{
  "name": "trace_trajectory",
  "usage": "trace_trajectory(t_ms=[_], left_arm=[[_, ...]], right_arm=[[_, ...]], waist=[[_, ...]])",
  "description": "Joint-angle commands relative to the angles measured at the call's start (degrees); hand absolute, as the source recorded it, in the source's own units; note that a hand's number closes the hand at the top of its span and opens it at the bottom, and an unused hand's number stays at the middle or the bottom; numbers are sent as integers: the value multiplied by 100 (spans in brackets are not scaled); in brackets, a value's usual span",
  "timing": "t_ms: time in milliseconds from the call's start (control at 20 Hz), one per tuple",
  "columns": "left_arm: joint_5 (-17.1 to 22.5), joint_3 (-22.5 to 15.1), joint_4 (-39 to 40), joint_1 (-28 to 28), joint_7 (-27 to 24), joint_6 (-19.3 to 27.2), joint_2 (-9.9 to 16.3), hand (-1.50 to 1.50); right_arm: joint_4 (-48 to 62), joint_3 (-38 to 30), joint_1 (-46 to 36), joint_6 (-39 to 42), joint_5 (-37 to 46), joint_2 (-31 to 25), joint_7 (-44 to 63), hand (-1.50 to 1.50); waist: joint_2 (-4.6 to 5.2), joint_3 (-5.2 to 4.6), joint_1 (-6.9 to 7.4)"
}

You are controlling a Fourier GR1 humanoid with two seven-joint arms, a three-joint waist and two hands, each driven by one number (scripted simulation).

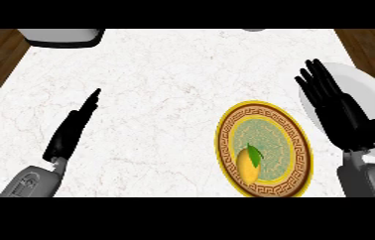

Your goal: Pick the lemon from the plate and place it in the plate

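White marble counter (168,85) carried a patterned plate (296,135) with the lemon (249,167) lying on its near-left part, untouched. Right hand (333,105) hovered, fingers straight and spread, over a plain white plate (362,85); left hand (73,130) rested flat, fingers straight. Pick not yet begun; next move likely calls for the right hand to shift left and down onto the lemon.

A white marbled surface (168,85) fills the view — wood (9,48) shows at both far corners, a grey appliance (62,35) far left.
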Motion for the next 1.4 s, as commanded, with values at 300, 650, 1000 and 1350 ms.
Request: trace_trajectory(t_ms=[300, 650, 1000, 1350], left_arm=[[801, 370, -44, 584, -10, 152, -825, 0], [1191, 555, -99, 772, -116, 43, -1293, 0], [1001, 552, -455, 1064, 67, 1, -1299, 0], [1086, 673, -385, 724, 278, -114, -1180, 0]], right_arm=[[-186, -482, -34, -223, 2306, -2334, 57, 150], [-732, -1048, 1313, -2213, 2256, -155, -1483, -150], [-1985, -1033, 1828, -1441, 2535, -914, -262, -150], [-2929, -215, 2142, -348, 3283, -2220, 1476, -150]], waist=[[264, -219, -263], [214, 18, -240], [216, 11, -166], [223, -6, -160]])
